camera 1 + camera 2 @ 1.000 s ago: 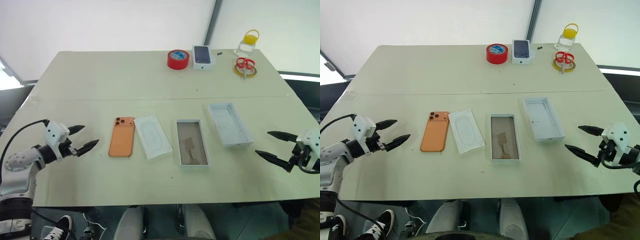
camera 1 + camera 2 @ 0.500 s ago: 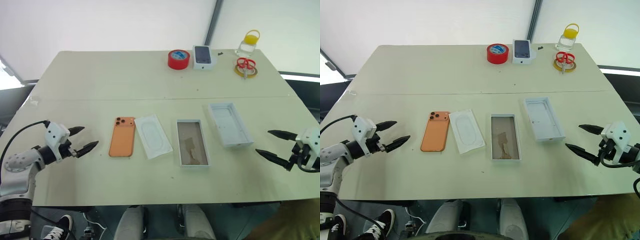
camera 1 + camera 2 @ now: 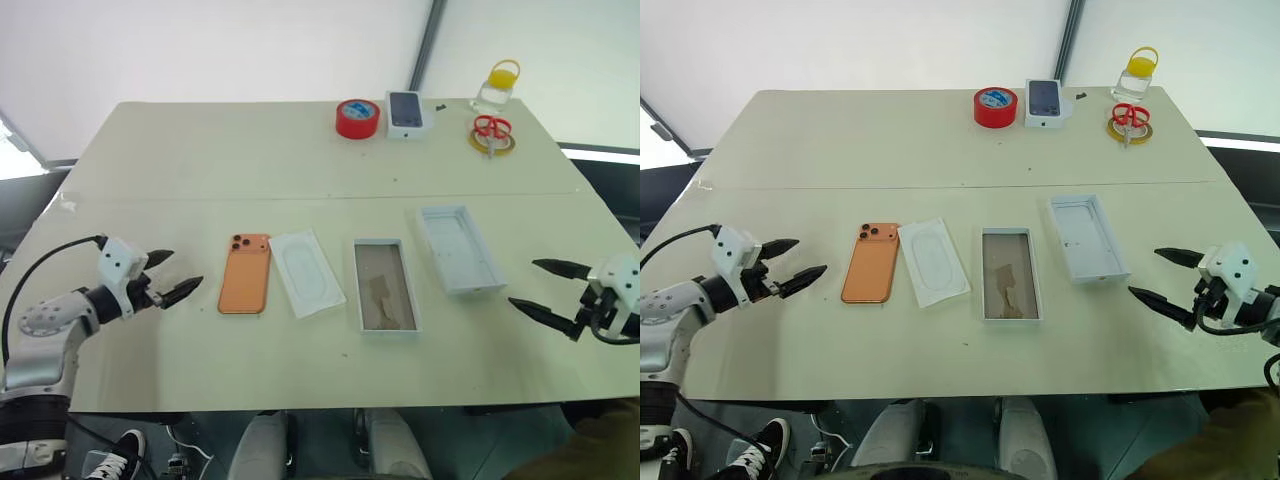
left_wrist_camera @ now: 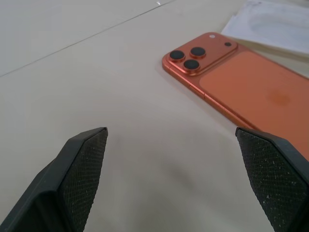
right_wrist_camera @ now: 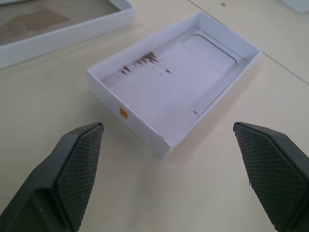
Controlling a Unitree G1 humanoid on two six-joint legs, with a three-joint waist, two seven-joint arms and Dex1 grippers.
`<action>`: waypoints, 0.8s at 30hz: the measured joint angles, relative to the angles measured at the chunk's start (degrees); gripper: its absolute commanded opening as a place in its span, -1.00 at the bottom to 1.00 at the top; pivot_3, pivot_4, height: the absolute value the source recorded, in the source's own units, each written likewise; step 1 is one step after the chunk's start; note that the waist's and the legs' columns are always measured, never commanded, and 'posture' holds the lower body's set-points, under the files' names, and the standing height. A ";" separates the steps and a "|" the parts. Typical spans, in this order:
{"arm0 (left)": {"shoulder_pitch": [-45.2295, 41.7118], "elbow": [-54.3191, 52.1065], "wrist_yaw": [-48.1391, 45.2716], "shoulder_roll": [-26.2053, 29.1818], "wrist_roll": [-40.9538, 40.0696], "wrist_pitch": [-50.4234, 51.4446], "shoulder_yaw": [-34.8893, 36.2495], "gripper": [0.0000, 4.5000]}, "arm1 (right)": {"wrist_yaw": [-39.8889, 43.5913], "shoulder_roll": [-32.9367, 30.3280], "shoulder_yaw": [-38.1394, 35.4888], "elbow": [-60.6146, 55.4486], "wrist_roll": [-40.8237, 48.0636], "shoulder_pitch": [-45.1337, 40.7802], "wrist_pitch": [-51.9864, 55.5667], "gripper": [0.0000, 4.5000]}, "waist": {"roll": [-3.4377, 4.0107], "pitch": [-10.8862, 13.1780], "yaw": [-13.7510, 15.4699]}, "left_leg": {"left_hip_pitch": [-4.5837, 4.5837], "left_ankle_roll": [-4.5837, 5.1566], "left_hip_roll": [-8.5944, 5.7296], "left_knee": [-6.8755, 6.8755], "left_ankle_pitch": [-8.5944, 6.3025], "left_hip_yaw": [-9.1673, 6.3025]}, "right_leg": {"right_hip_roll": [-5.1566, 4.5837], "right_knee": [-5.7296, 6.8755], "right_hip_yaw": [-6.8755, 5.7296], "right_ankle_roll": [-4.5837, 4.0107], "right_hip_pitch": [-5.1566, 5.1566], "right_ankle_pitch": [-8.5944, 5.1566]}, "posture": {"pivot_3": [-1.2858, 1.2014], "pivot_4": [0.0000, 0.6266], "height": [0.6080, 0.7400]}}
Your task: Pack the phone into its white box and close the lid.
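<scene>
Pale bench carrying, in a row near its front edge from the robot's left: the orange phone lying back-up, a flat white card with an oval outline, the white box with brownish floor, empty, and the lid lying inside-up. Left gripper hovers just beside the phone, fingers spread apart, empty. Right gripper hovers near the lid, fingers likewise apart. At the far edge: red tape roll, printed phone box, scissors.
</scene>
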 measured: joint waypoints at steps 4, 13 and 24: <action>0.35 -18.42 6.61 -4.33 -14.32 24.02 -2.75 0.98 | -0.04 0.73 3.02 -10.12 2.19 -0.76 4.37 1.00 | -0.03 0.02 0.06 | -0.01 0.00 0.00 0.04 0.00 -0.03 | -0.01 0.03 0.05 0.03 0.02 0.02 | 0.03 -0.52 0.98; -6.86 -23.40 26.57 -13.37 -31.53 54.39 -2.43 0.98 | -1.45 2.39 5.64 -15.03 2.91 -2.59 7.49 1.00 | -0.09 0.06 -0.05 | 0.13 0.01 -0.04 0.06 0.01 -0.08 | 0.13 0.11 0.03 0.10 0.14 -0.03 | 0.03 -0.52 0.98; -13.08 -22.14 46.76 -28.06 -35.24 64.62 2.62 0.98 | -2.52 2.75 5.89 -15.76 2.56 -1.92 7.33 1.00 | -0.21 0.10 0.04 | 0.22 0.00 -0.10 0.07 0.01 -0.15 | 0.12 0.08 0.06 0.07 0.27 -0.05 | 0.03 -0.52 0.98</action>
